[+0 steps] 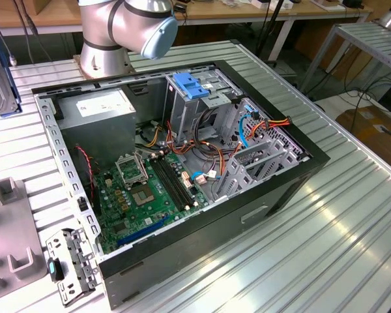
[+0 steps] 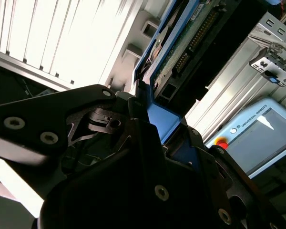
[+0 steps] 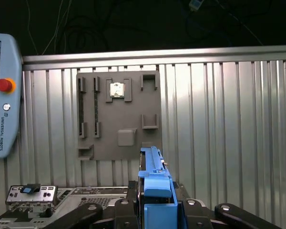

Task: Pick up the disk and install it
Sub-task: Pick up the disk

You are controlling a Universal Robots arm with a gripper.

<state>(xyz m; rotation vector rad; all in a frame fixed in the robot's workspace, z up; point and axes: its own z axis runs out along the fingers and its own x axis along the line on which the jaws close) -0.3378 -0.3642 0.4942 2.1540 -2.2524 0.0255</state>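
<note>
Fingers are gripping the disk by its blue rails; you're holding something likely stiff, weighty, shock-fragile.

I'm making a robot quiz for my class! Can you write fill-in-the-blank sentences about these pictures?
1. The gripper is shut on the ___.
2. The plastic rails of the disk are ___.
3. Inside the open computer case, the motherboard is ___ in colour.

Missing words: disk; blue; green.
</note>
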